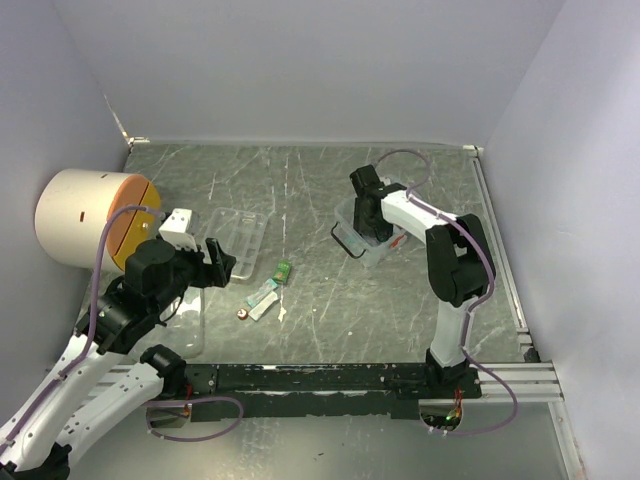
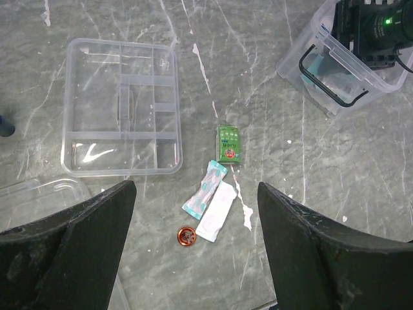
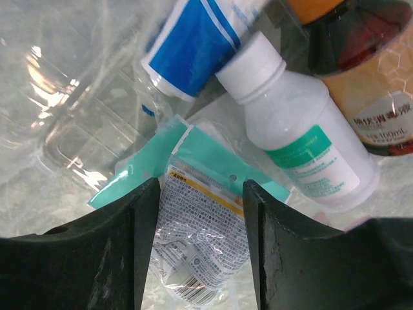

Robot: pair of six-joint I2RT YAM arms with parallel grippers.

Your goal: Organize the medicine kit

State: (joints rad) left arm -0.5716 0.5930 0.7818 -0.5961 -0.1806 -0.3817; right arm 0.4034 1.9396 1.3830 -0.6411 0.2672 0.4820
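Note:
The medicine kit (image 1: pixel 352 243) (image 2: pixel 308 48), a clear case with a black handle, stands right of centre. My right gripper (image 1: pixel 366 212) (image 3: pixel 201 187) reaches down into it. Its jaws are open either side of a printed clear packet (image 3: pixel 201 239) lying on a teal packet (image 3: pixel 126 177). Beside these lie a white bottle (image 3: pixel 303 139), a blue-and-white tube (image 3: pixel 193 39) and a brown bottle (image 3: pixel 368 84). The clear divided tray (image 1: pixel 238 240) (image 2: pixel 122 110) lies apart on the table. My left gripper (image 1: pixel 215 258) (image 2: pixel 197 186) hangs open above loose items.
On the table between the arms lie a green box (image 1: pixel 283 271) (image 2: pixel 228 143), a teal sachet (image 2: pixel 205 197), a white sachet (image 2: pixel 217 210) and a small copper tin (image 1: pixel 243 315) (image 2: pixel 186 236). A clear lid (image 2: pixel 39 194) lies near left. A big white-and-orange cylinder (image 1: pixel 90 215) stands far left.

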